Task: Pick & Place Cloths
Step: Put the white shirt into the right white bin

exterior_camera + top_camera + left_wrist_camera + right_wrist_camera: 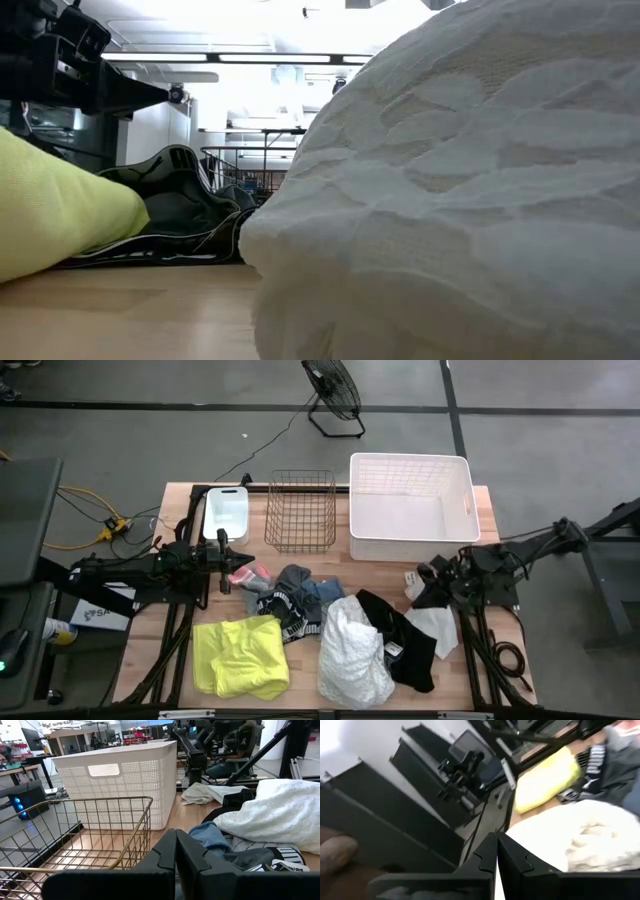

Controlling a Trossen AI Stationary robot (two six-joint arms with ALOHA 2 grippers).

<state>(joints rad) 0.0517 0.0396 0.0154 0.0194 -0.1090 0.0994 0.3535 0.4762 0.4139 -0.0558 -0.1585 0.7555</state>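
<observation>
Both grippers hovered, fingers pressed together: left gripper [246, 563] at nine o'clock, right gripper [420, 582] at three. The cloths [300, 605] overlapped, so one grab risked dragging several.

I work in a robotics lab or workshop: my wooden worktop [480, 500] stands on a bare grey concrete floor [150, 440] beside a floor fan [333, 390] and a trailing yellow cable [85, 520]. Beyond it are strip ceiling lights [255, 58], further arm rigs [200, 745] and cluttered benches [30, 767].
</observation>
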